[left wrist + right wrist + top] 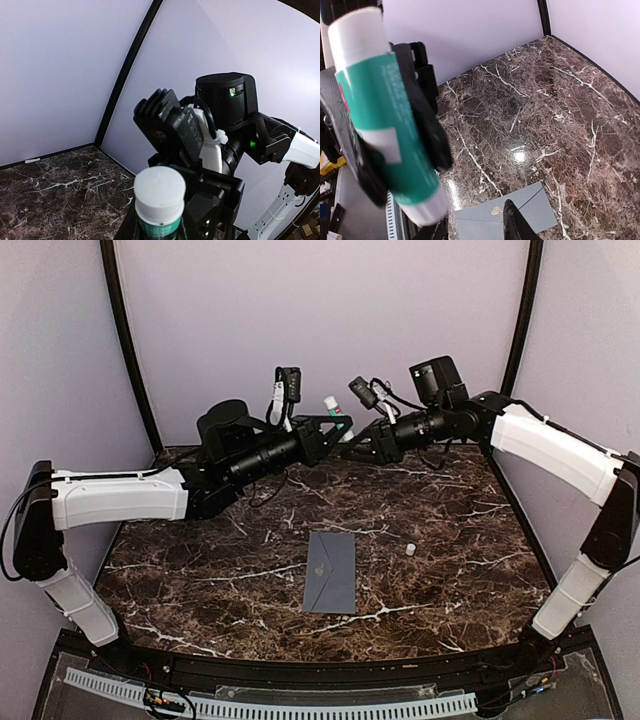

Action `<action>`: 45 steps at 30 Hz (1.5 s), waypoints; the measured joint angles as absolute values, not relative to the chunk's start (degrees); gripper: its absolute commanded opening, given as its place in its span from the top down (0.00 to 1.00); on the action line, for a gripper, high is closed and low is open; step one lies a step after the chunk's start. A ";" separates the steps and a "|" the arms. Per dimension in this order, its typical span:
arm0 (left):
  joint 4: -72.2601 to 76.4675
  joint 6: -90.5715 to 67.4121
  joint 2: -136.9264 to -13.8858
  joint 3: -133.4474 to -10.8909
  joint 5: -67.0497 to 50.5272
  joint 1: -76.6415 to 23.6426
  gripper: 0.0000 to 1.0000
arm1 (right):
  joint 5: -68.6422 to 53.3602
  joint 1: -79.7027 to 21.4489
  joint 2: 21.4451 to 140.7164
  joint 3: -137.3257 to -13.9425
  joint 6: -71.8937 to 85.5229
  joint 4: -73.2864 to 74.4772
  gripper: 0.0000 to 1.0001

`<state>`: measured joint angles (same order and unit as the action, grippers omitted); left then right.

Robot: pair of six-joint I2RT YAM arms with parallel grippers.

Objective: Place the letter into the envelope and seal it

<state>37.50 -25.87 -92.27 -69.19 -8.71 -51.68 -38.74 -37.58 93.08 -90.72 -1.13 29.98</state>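
The slate grey-blue envelope point(331, 571) lies flat on the marble table point(200, 570), flap side up, its pale emblem showing point(540, 205). The letter is out of view. Both arms are raised at the back. My left gripper point(335, 428) point(159, 231) is shut on a green glue stick point(335, 410) point(160, 192) point(385, 115) with white ends. My right gripper point(358, 447) point(472, 232) is just beside the stick, jaws apart with nothing between them; the envelope shows far below through the gap.
A small white cap-like piece point(410, 549) stands on the table right of the envelope. Pale walls and black corner posts point(130, 350) close in the back. The two wrists and their cameras crowd together above the back middle.
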 measured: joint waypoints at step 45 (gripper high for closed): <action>40.62 -22.28 -90.35 -68.86 -36.12 -52.03 1.00 | -78.02 -36.01 92.16 -91.96 -13.98 38.09 0.95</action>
<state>40.62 -22.28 -90.35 -68.86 -36.12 -52.03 -78.02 -36.01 92.16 -91.96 -13.98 38.09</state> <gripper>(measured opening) 0.185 0.157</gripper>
